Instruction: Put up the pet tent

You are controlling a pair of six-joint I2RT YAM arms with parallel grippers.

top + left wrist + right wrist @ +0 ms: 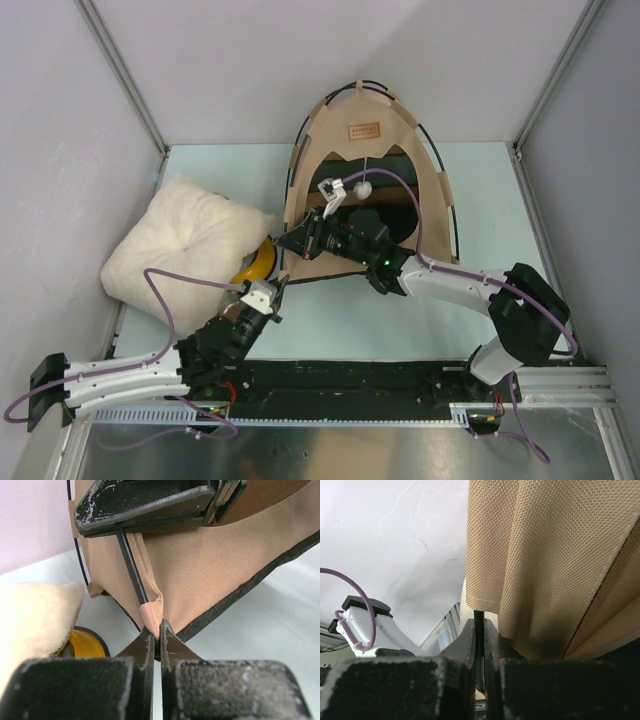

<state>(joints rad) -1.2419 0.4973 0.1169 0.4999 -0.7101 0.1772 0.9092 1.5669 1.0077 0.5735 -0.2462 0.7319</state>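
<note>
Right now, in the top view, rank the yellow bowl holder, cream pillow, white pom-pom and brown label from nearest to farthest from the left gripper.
From the left gripper, pinching the pet tent at its front-left corner:
1. yellow bowl holder, just to its left
2. cream pillow, farther left
3. white pom-pom, in the doorway
4. brown label, near the tent's peak

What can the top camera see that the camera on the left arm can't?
Only the top camera shows the whole pet tent standing up, with its brown label and white pom-pom. Only the left wrist camera shows, close up, the left gripper pinched shut on a corner of the tent's fabric, right beside a thin black pole. Both show tan tent fabric, the fluffy pillow and the yellow bowl holder.
</note>
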